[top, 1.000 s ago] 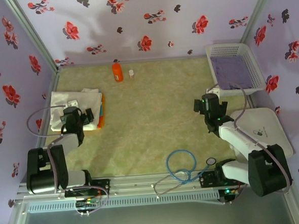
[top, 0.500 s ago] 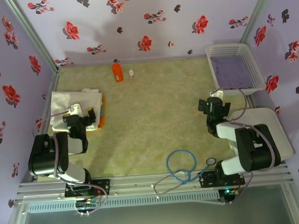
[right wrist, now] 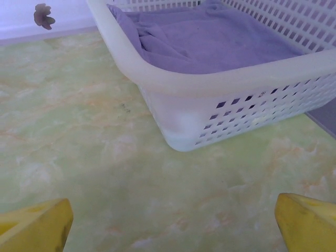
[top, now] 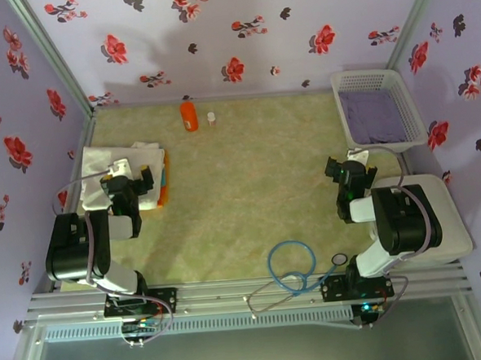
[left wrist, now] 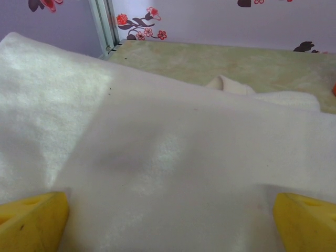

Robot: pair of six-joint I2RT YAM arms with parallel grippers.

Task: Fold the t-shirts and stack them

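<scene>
The t-shirts lie stacked at the table's left edge. A white t-shirt (top: 101, 164) is on top, and orange and teal edges (top: 165, 181) peek out on its right side. My left gripper (top: 131, 177) hovers over the stack, open. In the left wrist view the white t-shirt (left wrist: 173, 152) spreads under my left gripper (left wrist: 170, 226), whose yellow fingertips (left wrist: 34, 220) stand wide apart, holding nothing. My right gripper (top: 348, 168) is open over bare table near the basket corner. In the right wrist view my right gripper (right wrist: 170, 226) holds nothing between its yellow fingertips (right wrist: 307, 220).
A white basket (top: 365, 76) with a purple cloth (top: 371, 115) stands at the back right; its corner (right wrist: 184, 126) is close to my right gripper. An orange bottle (top: 188, 115) and a small white object (top: 211, 117) stand at the back. A blue stethoscope lies near the front.
Both arms have moved. The left gripper shifted slightly back over the stack, the right one moved right toward the basket. Both stayed open.
</scene>
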